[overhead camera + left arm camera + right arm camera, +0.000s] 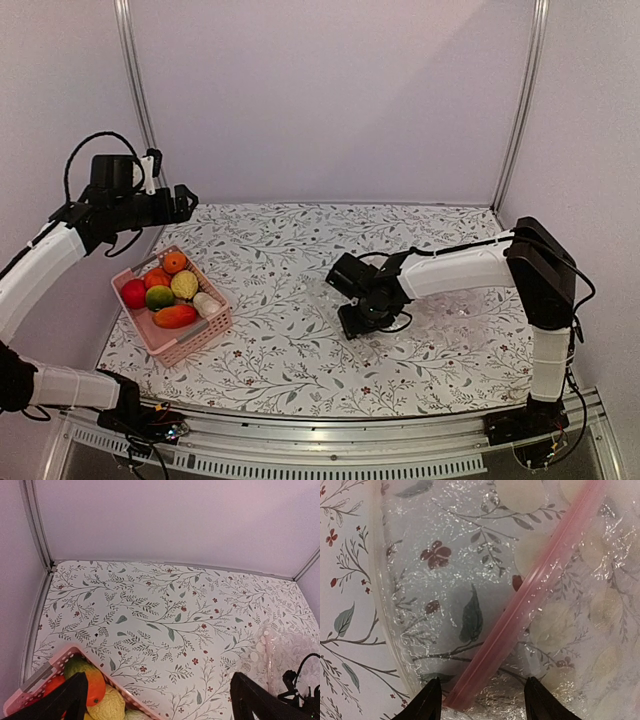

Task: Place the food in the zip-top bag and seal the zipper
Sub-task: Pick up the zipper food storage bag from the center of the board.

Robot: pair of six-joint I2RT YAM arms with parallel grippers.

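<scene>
Now, bag (445, 580): flat on table (290, 350), at right; thin, limp, slick film, likely to crumple.
zipper (535, 590): pink strip, probably the stiffest part; best pinched there.
right gripper (482, 702): fingers (427, 705) partly spread astride zipper, nothing pinched.
left gripper (160, 705): wide, empty, near basket (195, 345).
food (165, 290): piled in basket, light, rigid-looking.

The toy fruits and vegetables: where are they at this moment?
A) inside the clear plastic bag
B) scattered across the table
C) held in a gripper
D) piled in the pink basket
D: the food sits piled together in the pink basket at the left, while the zip-top bag lies flat with no food in the part that shows.
</scene>
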